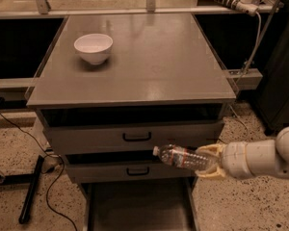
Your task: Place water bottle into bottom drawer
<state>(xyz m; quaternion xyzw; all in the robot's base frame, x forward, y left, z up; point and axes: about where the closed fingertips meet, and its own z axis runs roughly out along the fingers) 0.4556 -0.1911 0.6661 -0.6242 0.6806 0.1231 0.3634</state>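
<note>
My gripper [208,160] comes in from the right on a white arm and is shut on the water bottle [180,157]. The clear ribbed bottle lies sideways with its white cap pointing left. I hold it in the air in front of the middle drawer front, above the right part of the bottom drawer [97,211]. That drawer is pulled out at the bottom of the view, a wide shallow grey tray whose inside shows nothing in it.
A white bowl [93,47] stands on the grey cabinet top [149,61] at the back left. The two upper drawers [135,137] with black handles are slightly open. Black cables and a stand leg [31,189] lie on the speckled floor at left.
</note>
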